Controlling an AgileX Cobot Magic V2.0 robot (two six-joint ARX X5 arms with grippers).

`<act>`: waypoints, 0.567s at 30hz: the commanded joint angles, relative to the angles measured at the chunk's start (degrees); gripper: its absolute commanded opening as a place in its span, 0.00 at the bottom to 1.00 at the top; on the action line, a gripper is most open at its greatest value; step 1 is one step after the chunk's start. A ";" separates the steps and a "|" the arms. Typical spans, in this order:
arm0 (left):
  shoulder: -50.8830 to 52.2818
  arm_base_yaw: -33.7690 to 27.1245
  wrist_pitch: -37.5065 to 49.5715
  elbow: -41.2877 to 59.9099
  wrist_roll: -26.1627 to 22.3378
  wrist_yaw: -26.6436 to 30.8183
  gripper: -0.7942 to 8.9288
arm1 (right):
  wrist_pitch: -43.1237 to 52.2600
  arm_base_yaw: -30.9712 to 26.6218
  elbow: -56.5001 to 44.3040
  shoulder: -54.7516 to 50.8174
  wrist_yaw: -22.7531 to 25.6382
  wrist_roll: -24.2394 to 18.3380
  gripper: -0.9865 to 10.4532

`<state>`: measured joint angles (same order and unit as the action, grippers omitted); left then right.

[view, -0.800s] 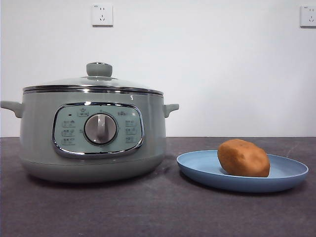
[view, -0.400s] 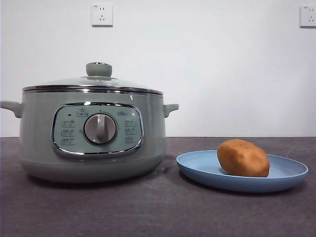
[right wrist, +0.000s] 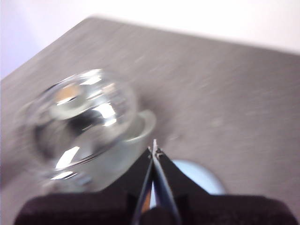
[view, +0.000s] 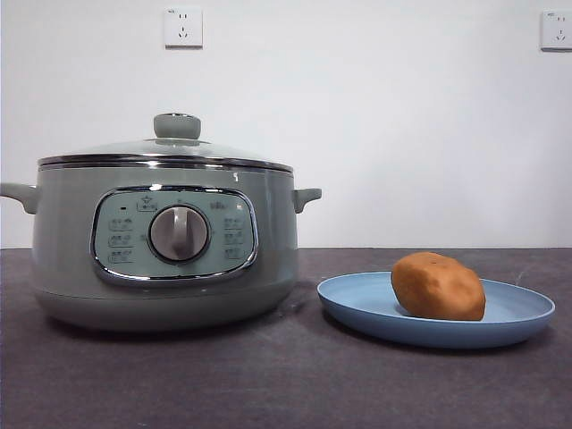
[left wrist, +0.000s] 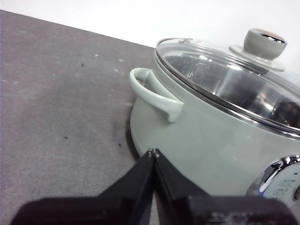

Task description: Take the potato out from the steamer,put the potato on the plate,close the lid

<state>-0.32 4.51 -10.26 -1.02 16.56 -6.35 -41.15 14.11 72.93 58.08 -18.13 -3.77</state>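
Nothing moved: potato (view: 438,286) stays on plate (view: 357,308), lid (view: 165,152) on steamer (view: 63,241); both pincers together.

the left black two-fingered gripper (left wrist: 153,152) has its fingers pressed together, tips touching, holding nothing. it sits low, close over the dark grey worktop (left wrist: 61,108), tips pointing forward and slightly down. the right black two-fingered gripper (right wrist: 154,149) is also closed tip to tip and empty, held high and looking down from well above; its view is blurred. neither arm shows in the front view.
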 commanded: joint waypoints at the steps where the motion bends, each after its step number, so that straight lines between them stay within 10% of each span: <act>1: 0.11 -0.13 0.09 0.79 -0.24 0.22 0.08 | 7.37 -3.48 -9.16 -3.76 0.04 0.46 0.09; 17: 0.11 -0.13 0.09 0.79 -0.24 0.22 0.08 | 36.85 -21.20 -59.34 -34.21 3.82 10.01 0.09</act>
<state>-0.30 4.51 -10.26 -1.02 16.56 -6.35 -5.21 -7.07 15.11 25.50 -14.85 4.91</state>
